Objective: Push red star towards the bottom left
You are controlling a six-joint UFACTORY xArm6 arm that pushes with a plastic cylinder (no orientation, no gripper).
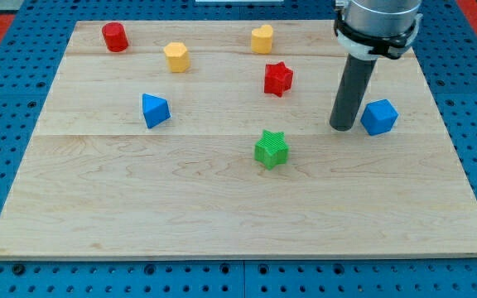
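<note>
The red star [278,79] lies on the wooden board [222,207] right of centre, toward the view's top. My tip [343,127] rests on the board to the right of and below the red star, well apart from it. The tip stands just left of a blue cube-like block [379,117], nearly touching it. A green star [272,150] lies below the red star, to the left of the tip.
A red cylinder [115,37] sits at the top left. A yellow hexagonal block [176,56] and a yellow heart-like block [262,39] lie along the top. A blue triangular block [154,110] lies at the left. A blue pegboard [7,99] surrounds the board.
</note>
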